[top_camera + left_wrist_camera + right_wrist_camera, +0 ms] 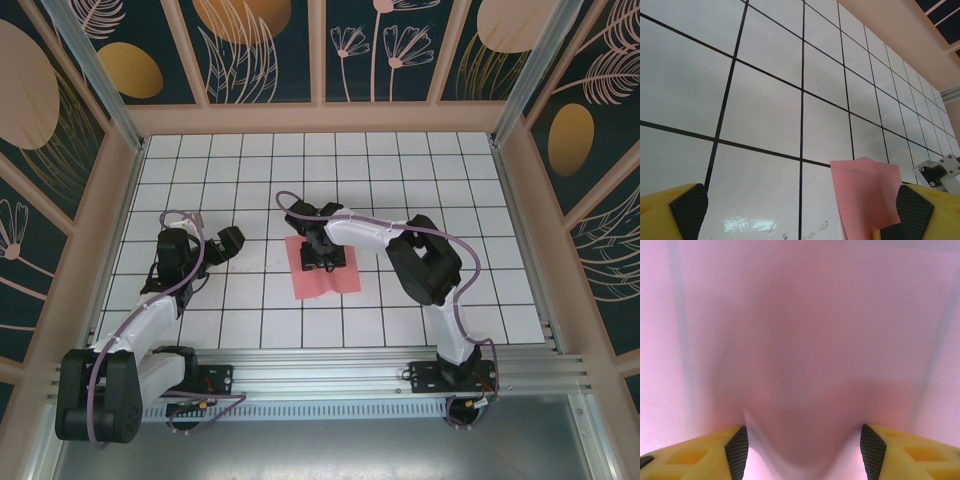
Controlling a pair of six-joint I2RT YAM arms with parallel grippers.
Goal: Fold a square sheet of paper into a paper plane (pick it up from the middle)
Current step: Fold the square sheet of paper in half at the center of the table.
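The square sheet of paper (318, 278) lies salmon-pink on the white grid floor near the middle. My right gripper (327, 256) points down onto its centre. In the right wrist view the paper (800, 315) is close up and blurred, and a hump of it bulges up between the two black pads, which stand well apart; my right gripper (802, 455) is closing. My left gripper (224, 243) hovers to the left of the sheet, open and holding nothing. In its own view my left gripper (801, 215) looks across the tiles, with the sheet's corner (865, 195) at the lower right.
Wooden-framed walls (320, 118) with dark floral panels enclose the tiled floor (420, 170) on three sides. A metal rail (330, 365) with both arm bases runs along the near edge. Bare tiles stretch behind and to the right of the sheet.
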